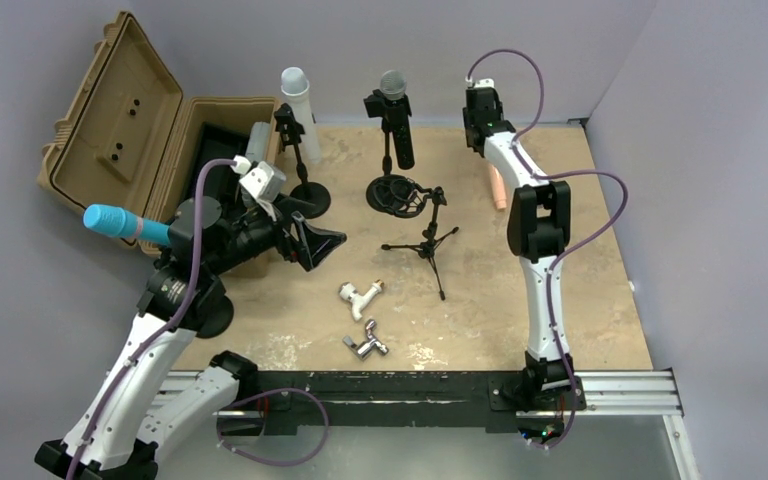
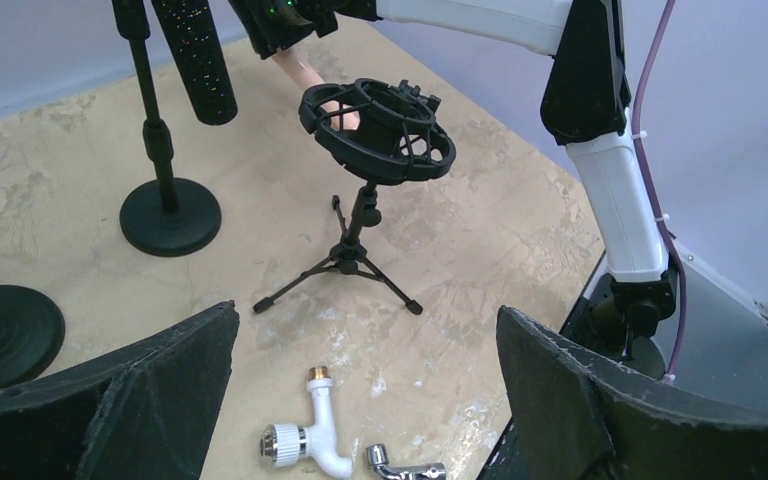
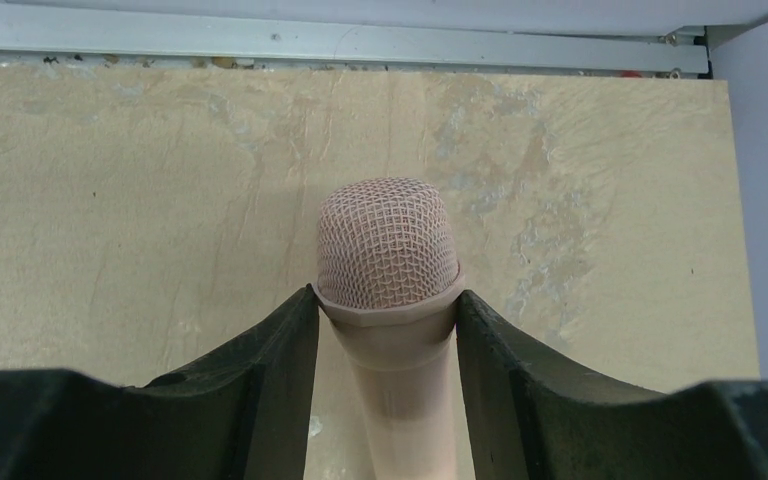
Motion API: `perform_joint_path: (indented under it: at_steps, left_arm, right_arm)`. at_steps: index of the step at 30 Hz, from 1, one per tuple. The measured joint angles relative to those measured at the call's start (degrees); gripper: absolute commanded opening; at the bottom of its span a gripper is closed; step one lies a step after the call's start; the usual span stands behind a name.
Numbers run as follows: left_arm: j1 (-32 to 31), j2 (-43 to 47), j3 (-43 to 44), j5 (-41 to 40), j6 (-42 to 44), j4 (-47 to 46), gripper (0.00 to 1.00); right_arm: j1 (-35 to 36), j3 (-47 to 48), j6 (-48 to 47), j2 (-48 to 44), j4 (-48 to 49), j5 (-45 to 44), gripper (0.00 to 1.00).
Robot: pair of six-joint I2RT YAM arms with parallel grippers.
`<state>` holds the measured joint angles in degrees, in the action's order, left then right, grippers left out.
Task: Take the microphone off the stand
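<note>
Right wrist view is showing the right pincer clamping a peach-coloured, mesh-headed microphone just under its head, over the beige worktop. The microphone is sitting right of the black tripod stand with ring mount, apart from it. The left pincer is gaping wide, empty, near that stand.

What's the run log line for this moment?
right pincer: shut on pink microphone | left pincer: open, empty | shock-mount stand: empty | status: microphone held apart from stand
</note>
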<state>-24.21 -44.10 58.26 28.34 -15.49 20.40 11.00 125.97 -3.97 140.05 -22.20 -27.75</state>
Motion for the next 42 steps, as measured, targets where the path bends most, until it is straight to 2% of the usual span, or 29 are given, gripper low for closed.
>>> perform_joint_path:
  at_steps: [11, 24, 27, 33, 34, 36, 38, 42]
  left_arm:
    - [0.0, -2.1, 0.0, 0.0, -0.24, 0.04, 0.97]
    - [-0.2, -3.39, 0.0, -0.04, -0.24, 0.24, 0.97]
    - [-0.2, -3.61, 0.0, -0.04, -0.24, 0.24, 0.96]
    - [-0.2, -3.96, 0.0, -0.04, -0.24, 0.24, 0.96]
    - [-0.2, -3.96, 0.0, -0.04, -0.24, 0.24, 0.97]
    - [-0.2, -3.98, 0.0, -0.04, -0.24, 0.24, 0.97]
    - [-0.2, -4.0, 0.0, -0.04, -0.24, 0.24, 0.97]
    - [-0.2, -4.07, 0.0, -0.07, -0.22, 0.26, 0.96]
  right_arm:
    - [-3.15, 8.02, 0.98, 5.49, 2.97, 5.86, 0.0]
    - [-4.39, 10.51, 3.82, 12.02, 3.69, 8.0, 0.0]
    - [-4.35, 11.82, 4.2, 12.74, 3.76, 8.04, 0.05]
    - [-4.33, 12.41, 4.42, 13.33, 4.15, 8.04, 0.23]
    - [-4.33, 12.41, 4.42, 13.33, 4.15, 8.04, 0.3]
    - [-4.33, 12.44, 4.42, 13.33, 4.13, 8.17, 0.58]
    - [-4.33, 12.46, 4.57, 13.33, 4.17, 8.7, 0.73]
    - [-4.31, 12.76, 4.52, 13.33, 3.91, 9.92, 0.84]
